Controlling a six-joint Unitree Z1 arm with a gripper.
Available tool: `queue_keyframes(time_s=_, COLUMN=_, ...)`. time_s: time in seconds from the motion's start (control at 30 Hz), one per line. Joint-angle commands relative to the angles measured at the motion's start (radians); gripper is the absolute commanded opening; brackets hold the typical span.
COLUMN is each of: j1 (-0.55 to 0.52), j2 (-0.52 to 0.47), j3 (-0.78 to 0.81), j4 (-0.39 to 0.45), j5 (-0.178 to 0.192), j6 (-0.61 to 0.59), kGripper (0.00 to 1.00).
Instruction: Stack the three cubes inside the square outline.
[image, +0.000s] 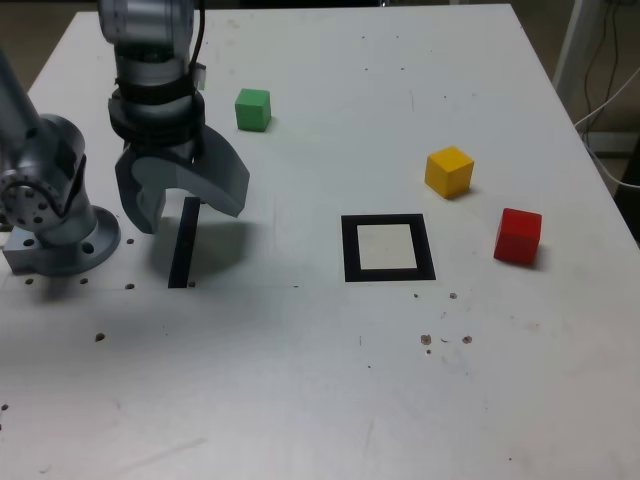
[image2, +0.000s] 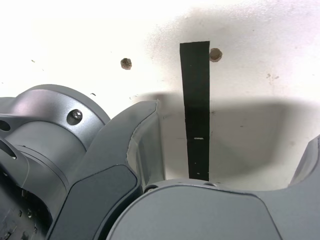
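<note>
My gripper (image: 185, 212) hangs open and empty above the straight black strip (image: 183, 243) at the exterior view's left. The green cube (image: 253, 109) sits a little behind it, to its right in that view. The square outline (image: 387, 247), black with a white centre, lies mid-table with nothing inside. The yellow cube (image: 449, 171) rests behind and right of the outline. The red cube (image: 518, 236) stands to the outline's right. In the wrist view my gripper (image2: 227, 135) has its jaws spread wide over the strip (image2: 196, 110), and no cube shows there.
The arm's grey base (image: 60, 235) is bolted at the exterior view's left edge. Small screw holes (image2: 126, 63) dot the white table (image: 300, 380). Cables hang past the table's far right edge.
</note>
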Motion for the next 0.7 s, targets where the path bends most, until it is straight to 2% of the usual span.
queue_keyframes(time_s=0.0, j1=0.002, j2=-0.007, j3=-0.004, j4=0.001, j5=-0.002, j6=-0.002, kGripper=0.99)
queue_keyframes(time_s=0.67, j1=0.002, j2=0.005, j3=-0.020, j4=0.004, j5=-0.009, j6=-0.002, kGripper=0.99)
